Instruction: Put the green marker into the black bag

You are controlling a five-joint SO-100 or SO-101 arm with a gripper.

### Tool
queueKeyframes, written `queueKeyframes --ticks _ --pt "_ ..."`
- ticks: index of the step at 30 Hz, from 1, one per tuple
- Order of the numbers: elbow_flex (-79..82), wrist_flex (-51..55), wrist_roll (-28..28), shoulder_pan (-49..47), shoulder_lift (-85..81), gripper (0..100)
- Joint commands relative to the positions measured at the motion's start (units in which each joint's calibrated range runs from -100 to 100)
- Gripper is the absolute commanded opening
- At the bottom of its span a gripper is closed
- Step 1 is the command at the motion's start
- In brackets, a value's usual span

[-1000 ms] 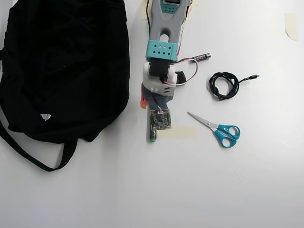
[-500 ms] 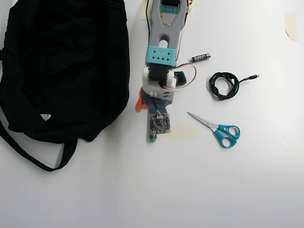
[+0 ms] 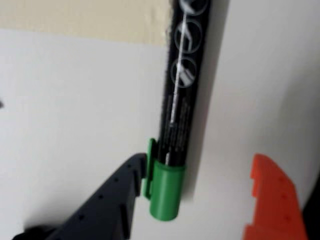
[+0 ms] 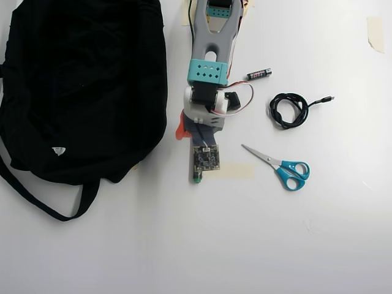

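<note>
In the wrist view, the marker (image 3: 181, 100) is seen lying on the white table (image 3: 75, 125), its green cap (image 3: 166, 192) nearest the camera and its far end beside a strip of beige tape (image 3: 82, 20). The gripper (image 3: 200, 200) is part open around the cap: the dark finger (image 3: 107, 205) touches or nearly touches the cap's left side, while the orange finger (image 3: 272, 200) stands apart on the right. The grasp is judged to be the step in hand; closing on the barrel, then a lift, is called for.

In the overhead view, the marker (image 4: 195, 173) is mostly hidden under the wrist, only its green tip showing. The bag (image 4: 79, 86) lies to the left, its edge close to the arm. Bare table is left between them. The scissors (image 4: 278, 165), cable (image 4: 291, 110) and battery (image 4: 259, 73) lie on the right, away from that path.
</note>
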Motion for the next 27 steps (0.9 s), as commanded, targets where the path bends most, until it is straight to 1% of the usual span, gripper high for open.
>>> queueKeyframes --ticks 1,27 --pt "-1.79 0.17 -0.24 -1.10 -0.55 27" --pt "-3.13 -1.38 -0.29 -0.95 2.93 27"
